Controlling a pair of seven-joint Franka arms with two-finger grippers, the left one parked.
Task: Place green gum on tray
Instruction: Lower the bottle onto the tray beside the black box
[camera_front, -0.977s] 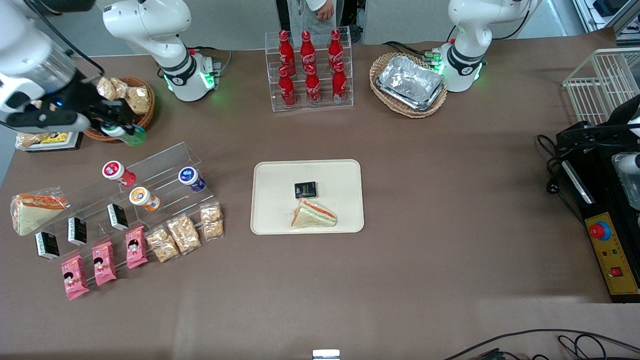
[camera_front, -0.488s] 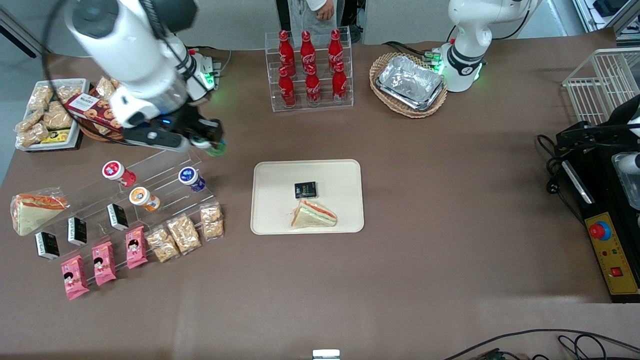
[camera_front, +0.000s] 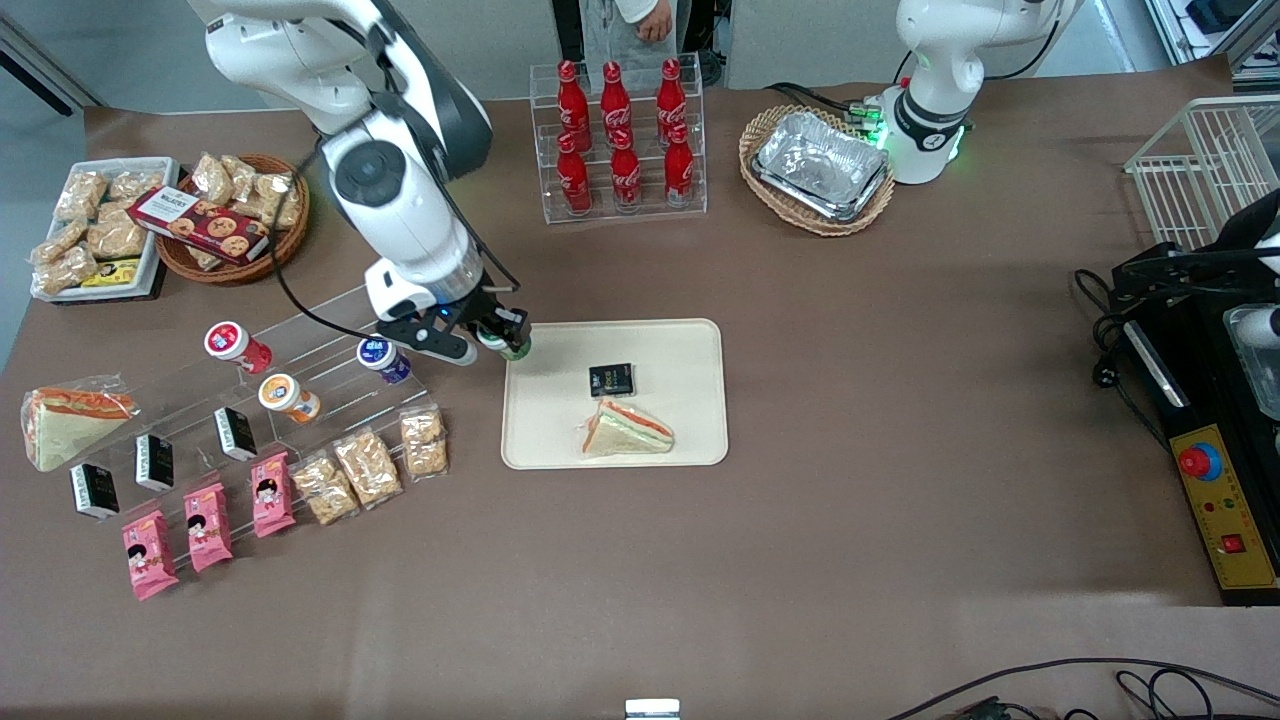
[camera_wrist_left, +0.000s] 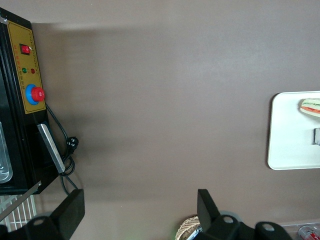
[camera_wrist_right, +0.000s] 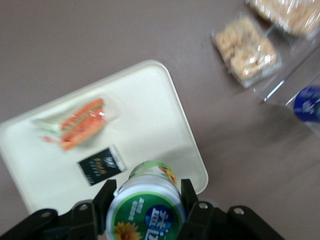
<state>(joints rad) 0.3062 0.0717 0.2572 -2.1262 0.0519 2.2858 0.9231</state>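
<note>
Item — green gum (camera_wrist_right: 146, 202): small bottle, white lid with green label, pinched at its sides between my gripper's (camera_front: 503, 338) two fingers and held clear of the table.

Position — in the front view I hang over the tray's (camera_front: 690, 345) corner nearest the working arm's end of the table and farthest from the front camera. The bottle's long axis runs along my fingers' reach, lid toward my wrist camera, so I judge its base faces down at the tray.

Target — cream tray. On a clock face laid over the front view, its middle lies at about four o'clock from my gripper, near.

Occupants — black packet (camera_front: 611, 379) at the tray's centre; wrapped sandwich (camera_front: 628, 428) nearer the front camera than the packet. Both lie along that four o'clock line, so the bare strip just under me looks the safer spot.

Neighbour — blue-lidded bottle (camera_front: 381, 358) on the clear rack (camera_front: 330, 330), at nine o'clock.
</note>
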